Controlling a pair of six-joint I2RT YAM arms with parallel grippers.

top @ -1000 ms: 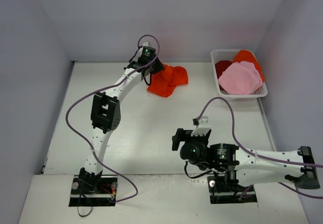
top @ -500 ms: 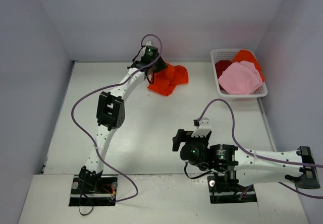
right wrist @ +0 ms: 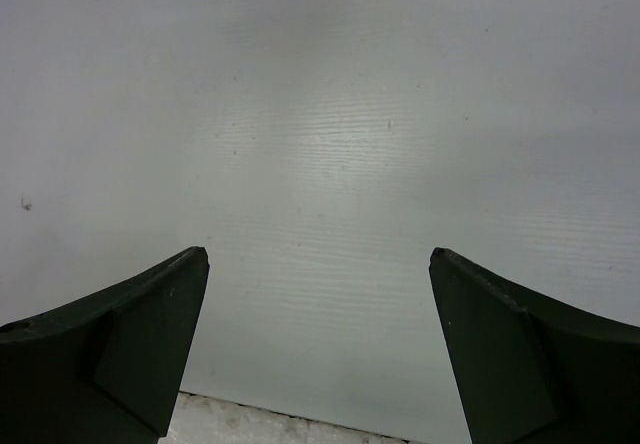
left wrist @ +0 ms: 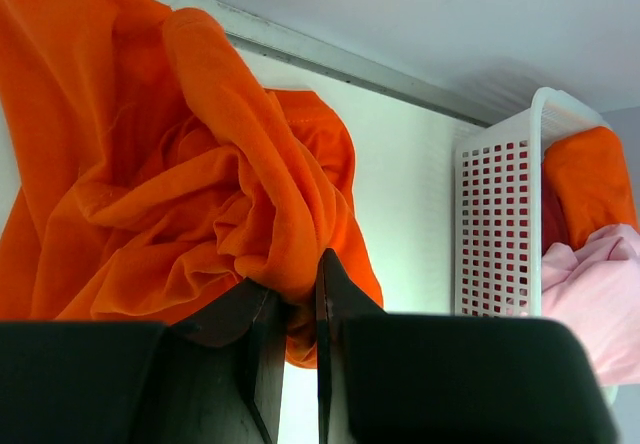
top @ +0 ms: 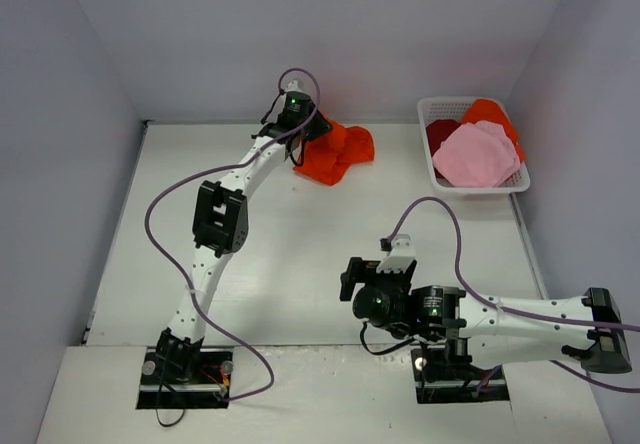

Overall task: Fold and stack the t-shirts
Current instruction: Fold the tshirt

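Observation:
A crumpled bright orange-red t-shirt (top: 338,154) (left wrist: 190,184) lies at the far middle of the table near the back wall. My left gripper (top: 305,147) (left wrist: 297,282) is shut on a fold of it, with cloth pinched between the dark fingers. A light pink t-shirt (top: 478,156) (left wrist: 595,299) tops the white basket, with a dark red one (top: 440,132) and another orange one (top: 490,112) (left wrist: 585,184) under it. My right gripper (top: 382,269) (right wrist: 318,254) stands open low over bare table near the front, holding nothing.
The white lattice basket (top: 432,169) (left wrist: 500,224) stands at the back right against the wall. Grey walls close the table (top: 300,254) on the left, back and right. Purple cables loop over both arms.
The left arm has reached slightly farther back and right, carrying the orange-red t-shirt a little that way. The right arm has hardly moved.

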